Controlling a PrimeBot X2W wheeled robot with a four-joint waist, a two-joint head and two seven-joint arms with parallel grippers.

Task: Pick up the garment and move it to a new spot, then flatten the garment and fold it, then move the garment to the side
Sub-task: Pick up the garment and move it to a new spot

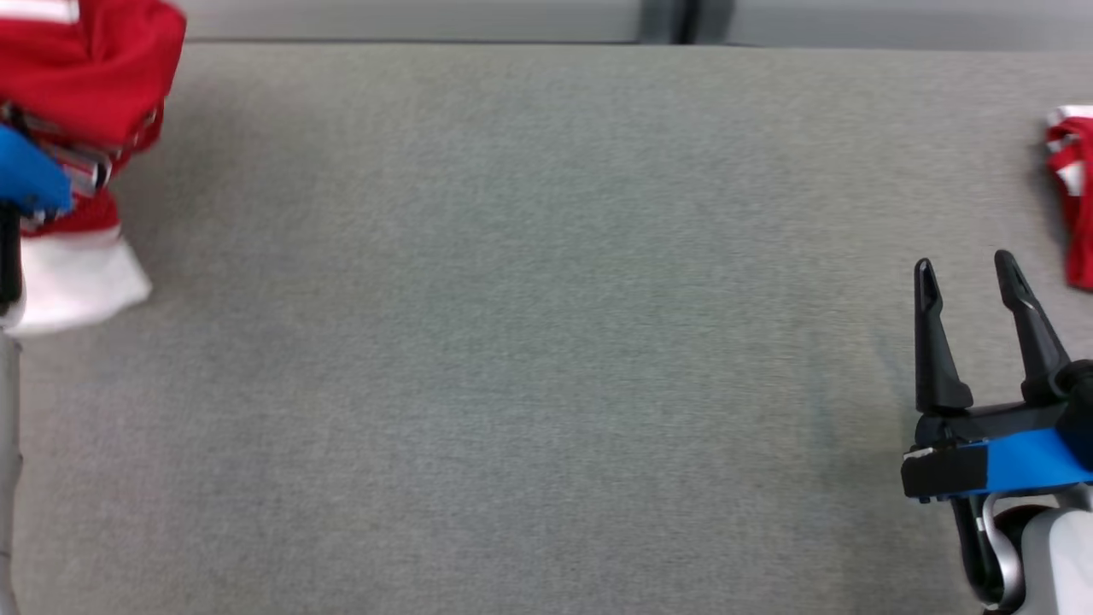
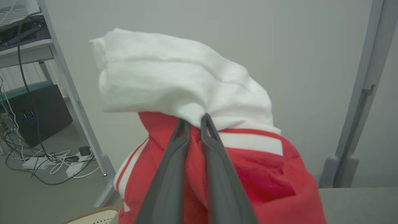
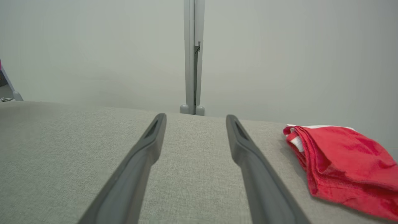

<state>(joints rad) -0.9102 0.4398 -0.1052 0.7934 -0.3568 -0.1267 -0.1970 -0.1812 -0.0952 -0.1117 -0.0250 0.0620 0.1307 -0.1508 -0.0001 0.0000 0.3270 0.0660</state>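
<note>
Left gripper: clenched on a pinch of the garment, a red piece with white stripes and a white fleecy part, gripped where red meets white. The cloth hangs bunched around the fingers, which suggests a carrying hold rather than a spreading one. In the head view it sits at the upper left of the frame, at the edge of the grey table.

Right gripper: released, fingers spread, holding nothing, at the lower right; probably kept free for flattening.

A second red cloth lies folded at the right edge.

No brand, label or legible writing found.

Grey table, red garment, perhaps folded.
</note>
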